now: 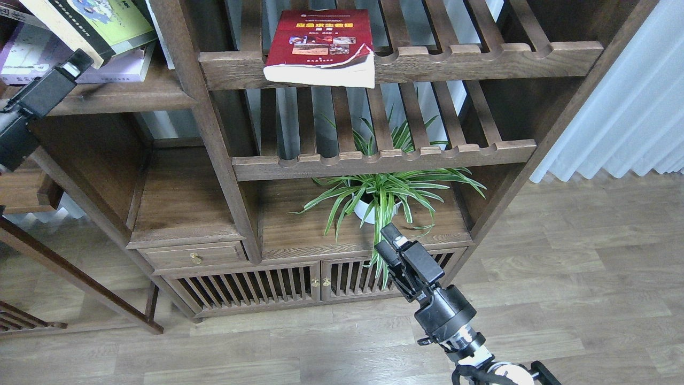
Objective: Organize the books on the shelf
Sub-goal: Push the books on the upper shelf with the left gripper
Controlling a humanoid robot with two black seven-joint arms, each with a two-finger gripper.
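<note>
- Dark-brown wood throughout: the solid plank shelf (133,95) sits upper left in the bookcase, and that is where the books belong.
- Red book (320,45) lies flat, cover up, on the upper slatted rack (481,56), well apart from the plank. Its front edge overhangs the scalloped rail and one cover corner is torn or curled. Judgement: it stays put, and the yellow-green book is the likely next thing to move.
- On the plank: a yellow-green black-bordered book (91,24) lies tilted over a pale lilac-white book (120,69). They are piled rather than stood upright, so the tidying looks unfinished.
- Count of books I can tell apart: four (one red, one yellow-green, one lilac-white, one dark-maroon). More may sit at the far left edge; too cropped to say. A dark-maroon book is partly in view at the far upper left.
- My left gripper (79,61) is at the front edge of the plank, its tip just beside the yellow-green book. Seen dark and end-on, so I cannot tell finger spread or contact.
- My right gripper (393,243) hangs low, in front of the potted spider plant (382,195), holding nothing. How far apart its fingers are, I cannot tell for certain.
- Count of slatted racks: two. Plants: one. Grippers: two.
</note>
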